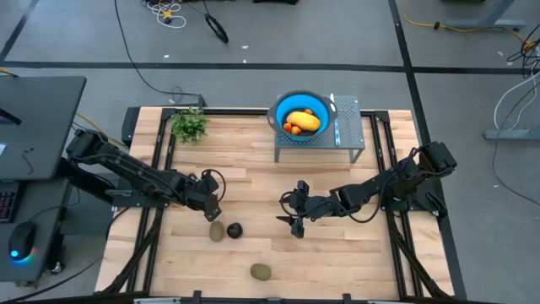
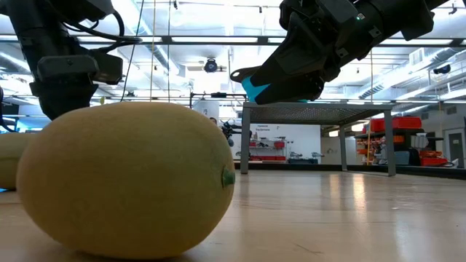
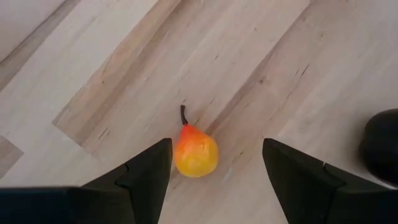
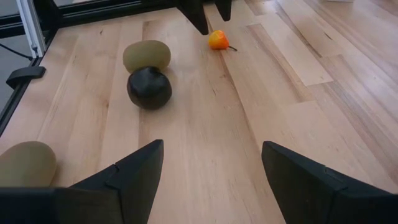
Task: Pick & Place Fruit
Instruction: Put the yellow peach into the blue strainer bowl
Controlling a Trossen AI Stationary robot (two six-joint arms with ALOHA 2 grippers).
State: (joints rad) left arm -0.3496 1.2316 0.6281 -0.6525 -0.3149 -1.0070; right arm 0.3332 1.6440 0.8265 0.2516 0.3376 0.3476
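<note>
A small orange-yellow fruit [image 3: 196, 152] with a dark stem lies on the wooden table, between the fingers of my open left gripper [image 3: 216, 146], which slants down over it without touching it. In the high view the left gripper [image 1: 211, 205] hides this fruit. Just nearer lie an olive-green oval [image 1: 218, 230] and a blackish round fruit [image 1: 234, 229]. A second green oval [image 1: 261, 271] rests by the near edge. My right gripper [image 1: 295, 221] hovers open right of them, holding nothing. A blue bowl [image 1: 278, 105] holds an elongated yellow-orange fruit [image 1: 304, 121] and small orange-red ones.
The bowl stands on a grey mesh stand [image 1: 346, 127] at the far middle. A leafy green sprig [image 1: 190, 125] lies at the far left. Black frame rails [image 1: 396, 245] run along the table's sides. In the low view the near green oval [image 2: 127, 178] fills the foreground.
</note>
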